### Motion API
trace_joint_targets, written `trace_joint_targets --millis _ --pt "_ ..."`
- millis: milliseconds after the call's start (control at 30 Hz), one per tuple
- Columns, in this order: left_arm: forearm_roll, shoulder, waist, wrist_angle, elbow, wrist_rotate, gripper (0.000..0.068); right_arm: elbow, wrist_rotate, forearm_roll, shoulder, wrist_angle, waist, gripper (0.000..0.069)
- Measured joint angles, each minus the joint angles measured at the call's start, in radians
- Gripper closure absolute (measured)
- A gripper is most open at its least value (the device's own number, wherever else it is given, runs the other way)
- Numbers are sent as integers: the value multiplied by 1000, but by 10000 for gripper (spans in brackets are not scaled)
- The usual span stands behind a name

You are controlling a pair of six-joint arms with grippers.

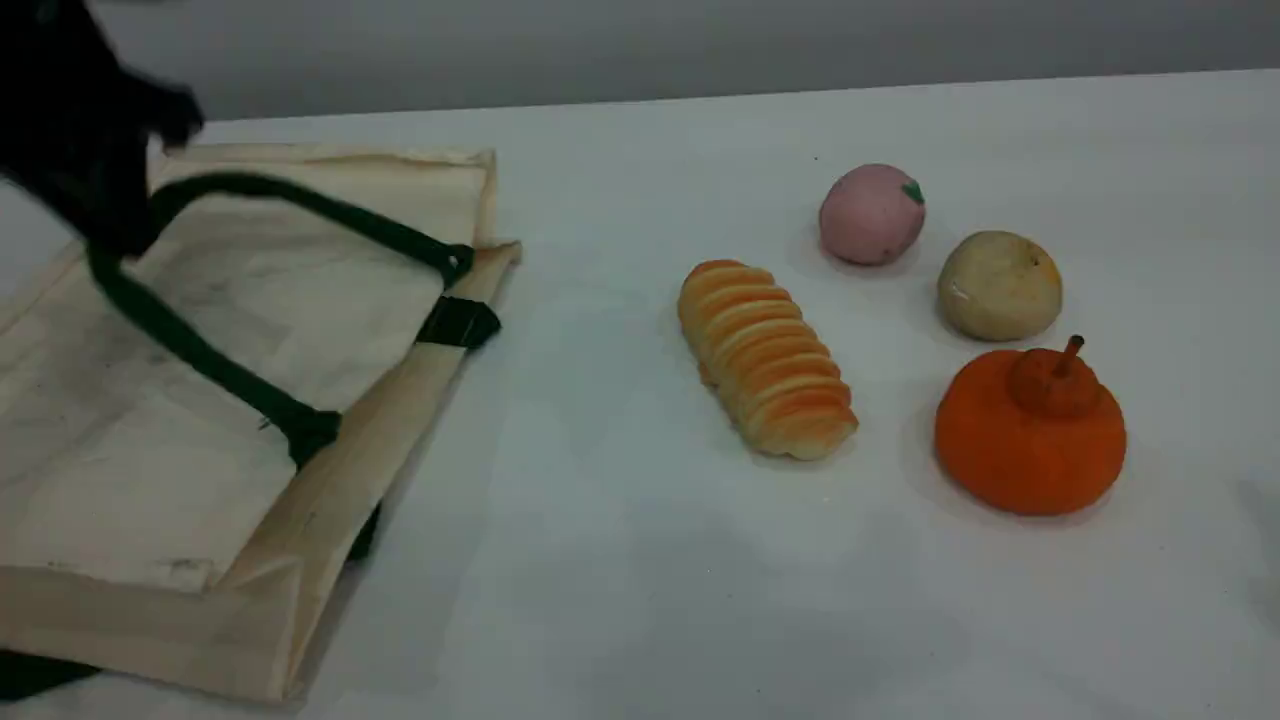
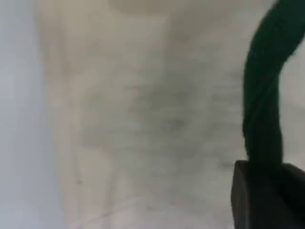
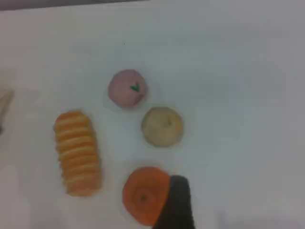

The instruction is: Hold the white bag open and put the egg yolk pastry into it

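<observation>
The white bag (image 1: 200, 420) lies flat at the table's left, its mouth facing right. My left gripper (image 1: 110, 225) hovers over the bag's far left part, shut on the dark green handle (image 1: 200, 350), which rises slightly off the canvas. Close up in the left wrist view, the handle (image 2: 264, 95) runs into my black fingertip (image 2: 267, 195) above the cream cloth (image 2: 143, 119). The egg yolk pastry (image 1: 998, 285) rests on the table at the right, untouched. High above the foods, the right wrist view shows the pastry (image 3: 162, 126) and one fingertip (image 3: 177, 202) with nothing in it.
A pink ball with a green mark (image 1: 871, 214) lies behind the pastry. An orange pumpkin-shaped toy (image 1: 1030, 430) stands just in front of it. A ridged golden bread loaf (image 1: 765, 357) lies between these and the bag.
</observation>
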Motion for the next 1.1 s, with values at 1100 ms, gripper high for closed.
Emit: trace_joint_targets --millis 1100 --pt "-324 -71 -248 297 -430 693 584 0 -101 -16 251 -89 0 114"
